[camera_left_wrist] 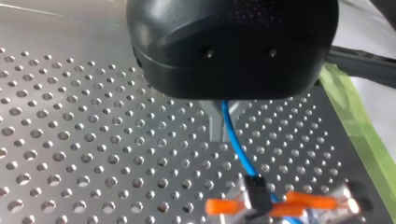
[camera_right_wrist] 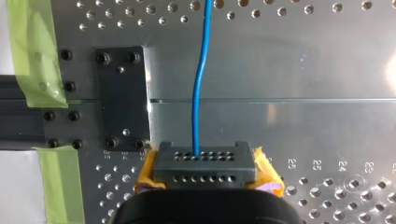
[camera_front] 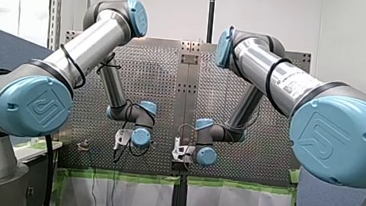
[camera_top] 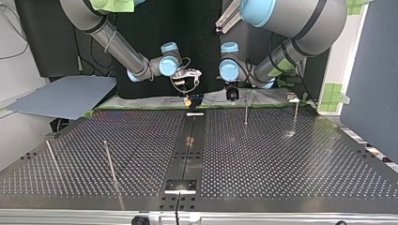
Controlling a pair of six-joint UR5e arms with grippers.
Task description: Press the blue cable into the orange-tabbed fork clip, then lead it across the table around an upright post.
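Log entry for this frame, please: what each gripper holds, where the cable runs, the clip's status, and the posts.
left gripper: metal fingers shut on the blue cable
right gripper: yellow pads clamp a grey perforated block, which the cable enters
fork clip: orange tabs, ahead of the left gripper; cable reaches it past a black connector; seating cannot be told
upright posts: four in the top view, no cable seen at any

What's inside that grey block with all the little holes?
The blue cable goes into one top hole of the grey block. How deep is hidden inside.
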